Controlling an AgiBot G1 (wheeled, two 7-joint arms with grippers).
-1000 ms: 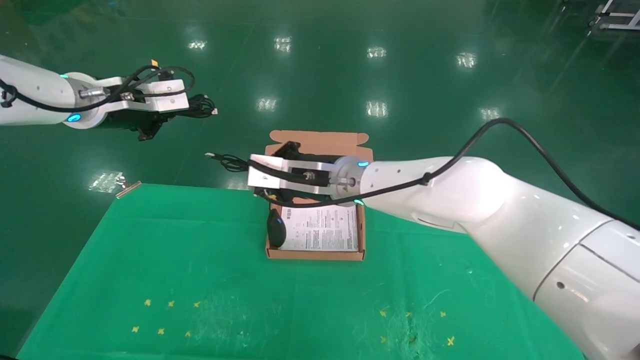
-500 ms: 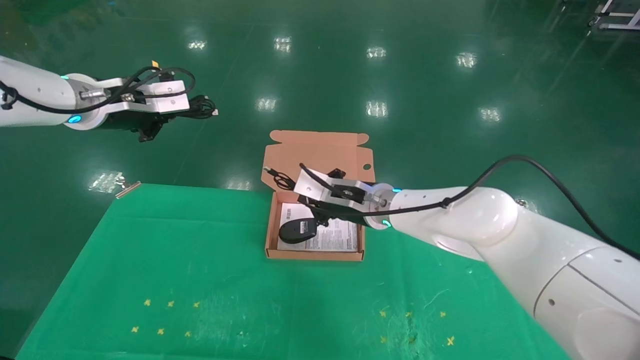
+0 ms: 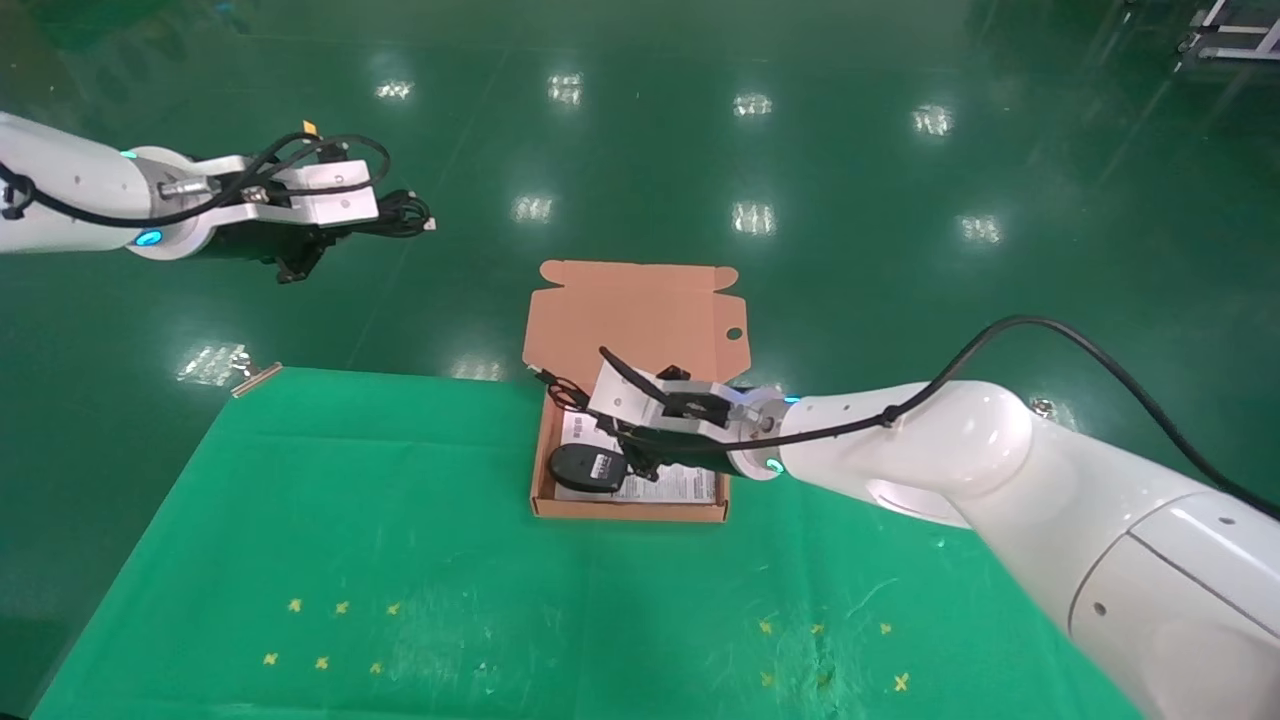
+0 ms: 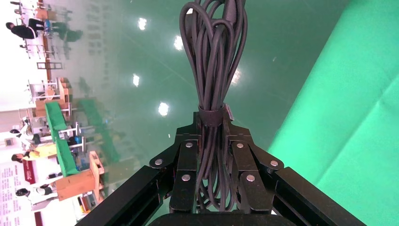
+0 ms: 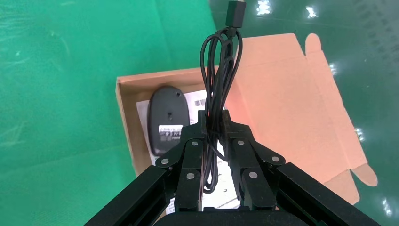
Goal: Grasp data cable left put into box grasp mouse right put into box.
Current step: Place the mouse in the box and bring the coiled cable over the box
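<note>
We see the box (image 3: 634,318) open under our right gripper (image 3: 625,458). The mouse (image 3: 587,467) lies inside it, just beside the fingertips, label up. This gripper pinches the mouse cord (image 5: 220,89), which runs forward past the fingers. Our left gripper (image 3: 345,235), held out far to the left, clamps the data cable (image 4: 214,61), its long axis along the fingers.

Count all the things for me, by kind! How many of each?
Cable bundle: 1
Mouse: 1
Box: 1
Paper sheet: 1
Robot grippers, left and right: 2
Total: 6
</note>
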